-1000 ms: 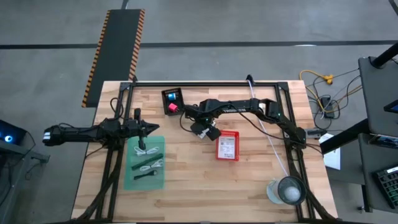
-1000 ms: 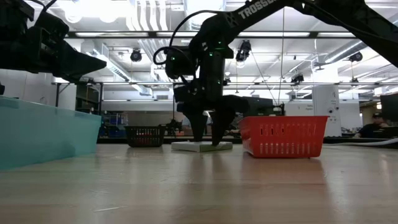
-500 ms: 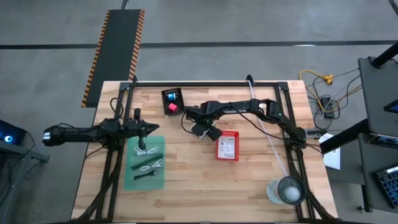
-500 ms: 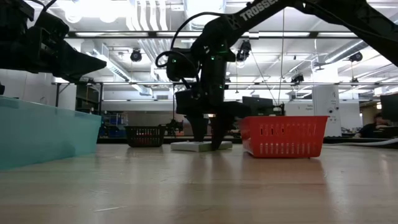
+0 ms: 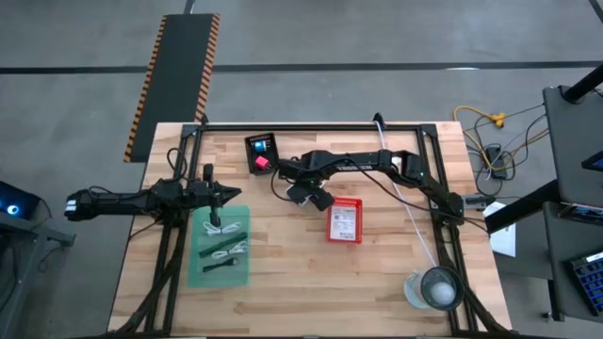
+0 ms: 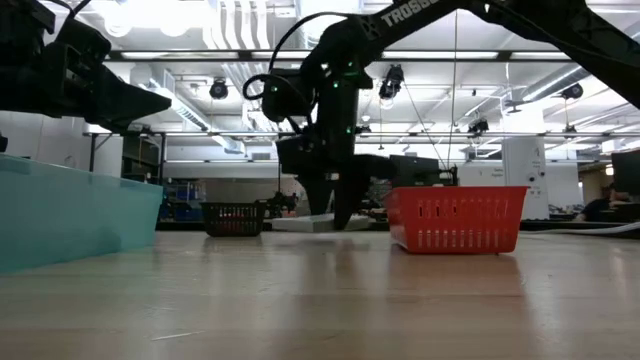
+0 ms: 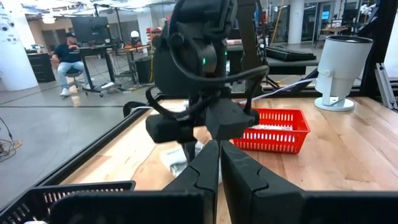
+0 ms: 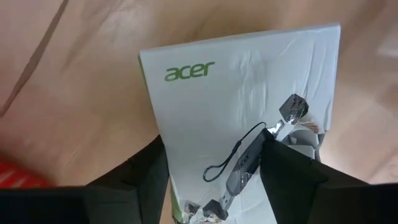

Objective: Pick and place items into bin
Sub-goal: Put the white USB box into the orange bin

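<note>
Up off the wood: right gripper [image 6: 335,205] clamped on a white printed packet [image 8: 242,118], fingers [image 8: 134,174] squeezing its two long edges, packet hanging level just above the table [image 5: 311,282], just left of the red basket [image 5: 345,221]. Left gripper [image 5: 234,196] parked at the far end of the green bin [image 5: 220,247], fingers pressed together, gripping nothing. Black and white cable pieces [image 5: 226,252] lying inside that bin. Red cube [image 5: 261,162] and blue cube [image 5: 260,146] sitting in the small black basket [image 5: 261,153] at the far side.
</note>
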